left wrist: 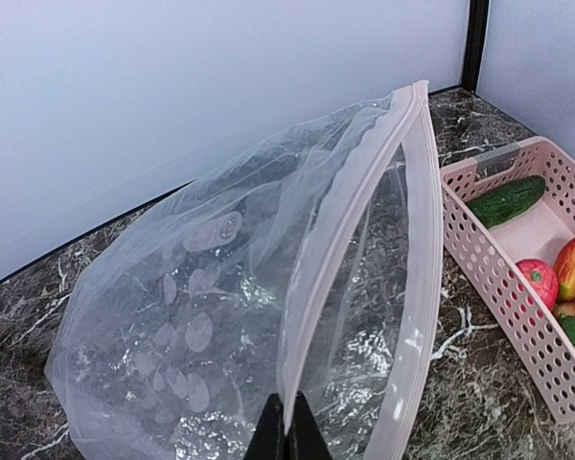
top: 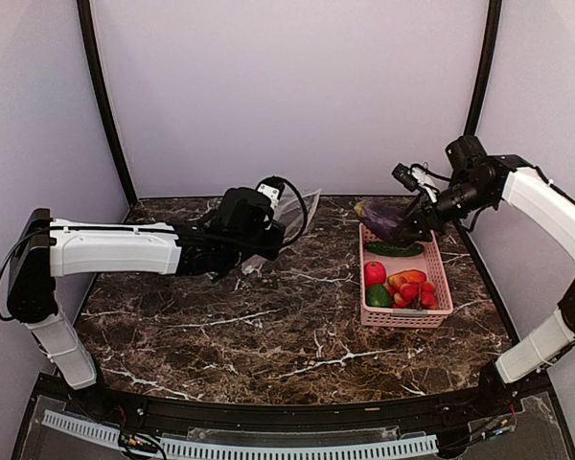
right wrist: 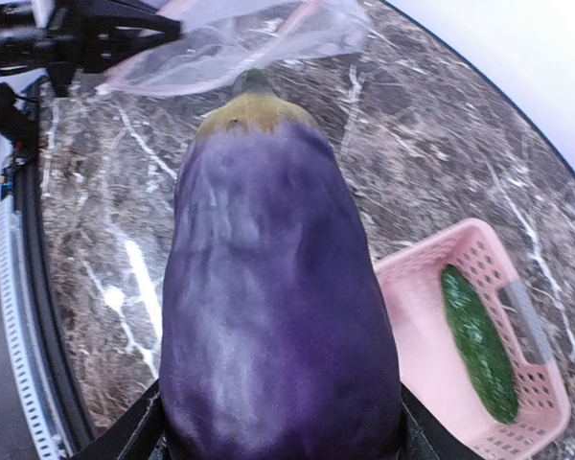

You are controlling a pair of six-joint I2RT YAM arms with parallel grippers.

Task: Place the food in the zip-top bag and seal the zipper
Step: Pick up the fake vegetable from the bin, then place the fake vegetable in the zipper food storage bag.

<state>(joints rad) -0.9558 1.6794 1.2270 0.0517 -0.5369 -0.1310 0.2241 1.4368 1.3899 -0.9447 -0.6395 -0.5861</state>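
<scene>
My left gripper (left wrist: 288, 426) is shut on the upper lip of the clear zip-top bag (left wrist: 201, 316), pinching it at the whitish zipper (left wrist: 350, 201) so the mouth gapes toward the basket. The bag (top: 292, 213) lies at the back centre of the table. My right gripper (top: 400, 227) is shut on the dark purple eggplant (right wrist: 278, 297), lifted above the far end of the pink basket (top: 439, 287). Its green stem end points toward the bag (right wrist: 240, 43). More food stays in the basket: a green cucumber (top: 395, 249), a red fruit (top: 375, 273), a green pepper (top: 379, 296) and red-orange pieces (top: 414, 287).
The pink slotted basket (left wrist: 489, 264) stands on the marble table (top: 268, 326) right of the bag's mouth. Pale walls with dark corner posts (top: 481, 67) close in the back and sides. The left arm (top: 125, 247) stretches across the left half of the table.
</scene>
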